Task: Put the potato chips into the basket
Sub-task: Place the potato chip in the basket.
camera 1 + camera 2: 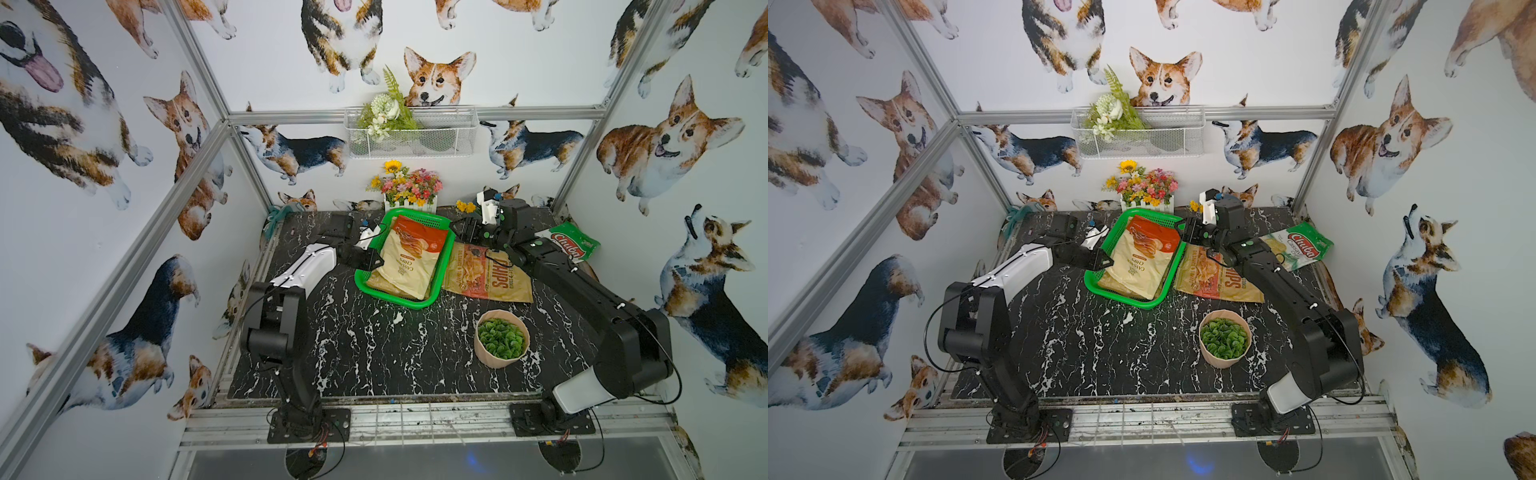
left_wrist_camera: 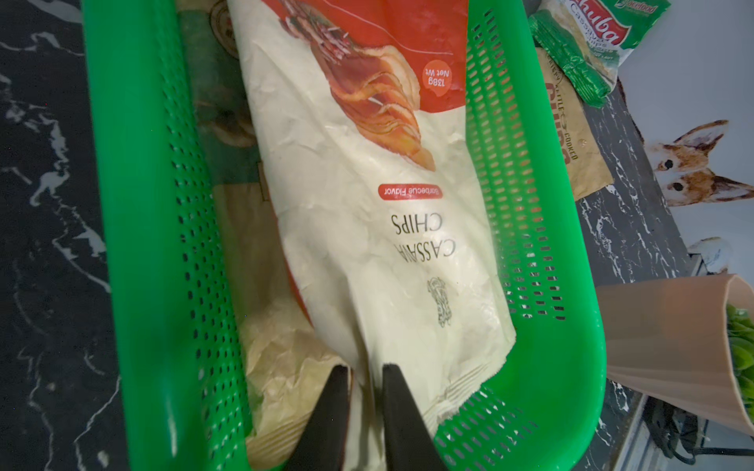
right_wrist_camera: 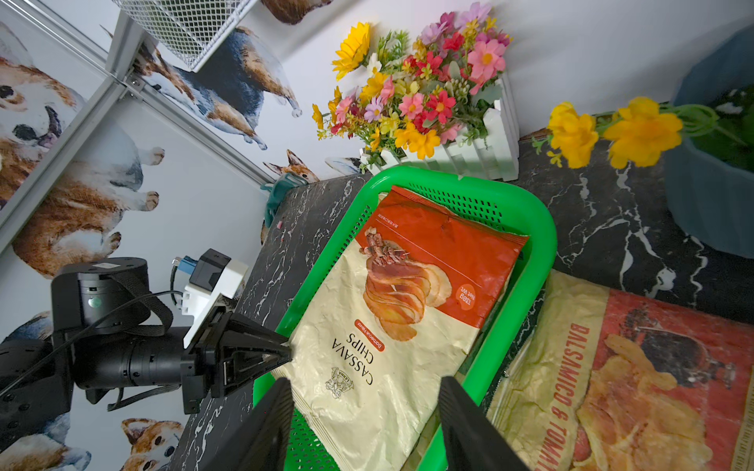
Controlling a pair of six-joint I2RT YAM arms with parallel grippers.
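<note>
The left gripper (image 2: 365,369) is sitting slightly parted around a corner of the cream-and-rust bag (image 2: 367,244), apparently releasing it into the basket (image 2: 571,387); the right gripper (image 3: 365,381) is hovering wide apart, empty.

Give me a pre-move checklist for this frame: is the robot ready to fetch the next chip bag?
1. Cassava bag inside basket: ok, lies atop other bags.
2. Left tool clear of it: not ok, jaws narrowly apart around the bag's edge.
3. Right tool free: ok, jaws wide, nothing held.
4. Balsamico bag accessible: ok, flat beside the basket, right arm partly over it.
5. Chuba bag accessible: cannot tell, the right arm hides part of it.
</note>
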